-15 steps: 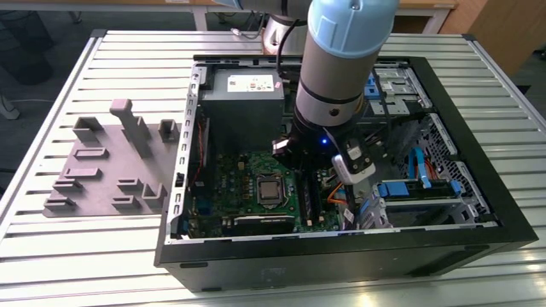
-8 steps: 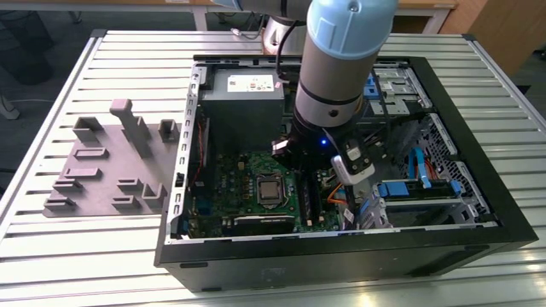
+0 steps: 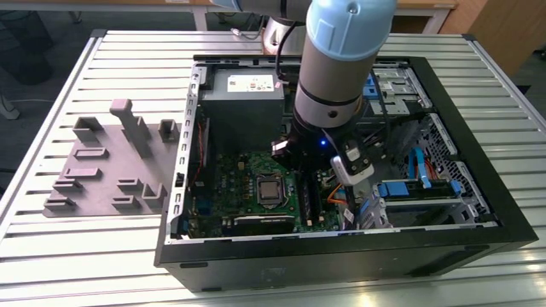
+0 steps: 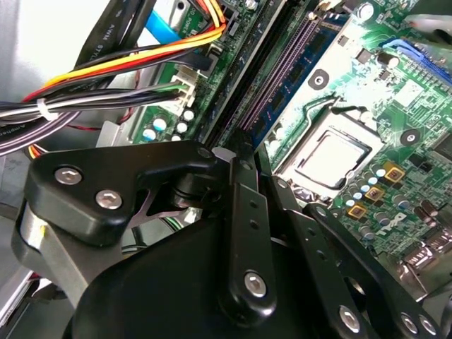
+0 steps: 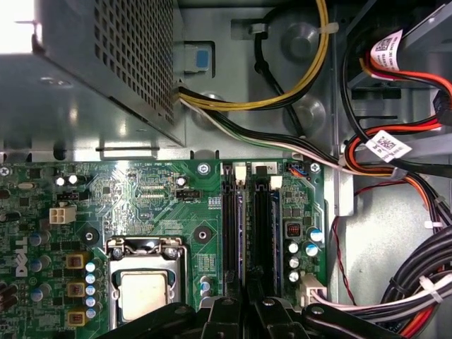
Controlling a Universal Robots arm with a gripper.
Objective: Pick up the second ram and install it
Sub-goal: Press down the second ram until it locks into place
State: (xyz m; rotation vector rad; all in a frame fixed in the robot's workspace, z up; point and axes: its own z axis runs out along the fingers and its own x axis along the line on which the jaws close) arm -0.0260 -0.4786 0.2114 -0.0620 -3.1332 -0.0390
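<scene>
Findings at the work point:

1. The black linkage gripper (image 3: 307,182) is lowered inside the open black computer case (image 3: 341,259), directly over the memory slots of the wide green motherboard (image 5: 162,191).
2. The second ram (image 5: 242,226), a long, thin dark-blue circuit-board stick, stands on edge in one of the black slots. In the first wrist view it runs straight away from the gripper (image 5: 244,311), and its middle passes in between the two fingers (image 5: 223,311).
3. The gripper is drawn narrow and closed about the middle of the stick. The far end sits by the white slot latch (image 5: 241,171).
4. Just beside the gripper on one side lies the square silver processor socket (image 5: 145,289). On the opposite side, near it, hangs a bundle of black, grey and orange cables (image 5: 424,282).
5. Beyond the gripper, past the far end of the slots, sits the grey perforated metal power supply box (image 5: 106,63).
6. Well apart from the gripper, outside the case, a grey moulded fixture tray (image 3: 102,173) rests on the slatted metal table (image 3: 85,256).
</scene>
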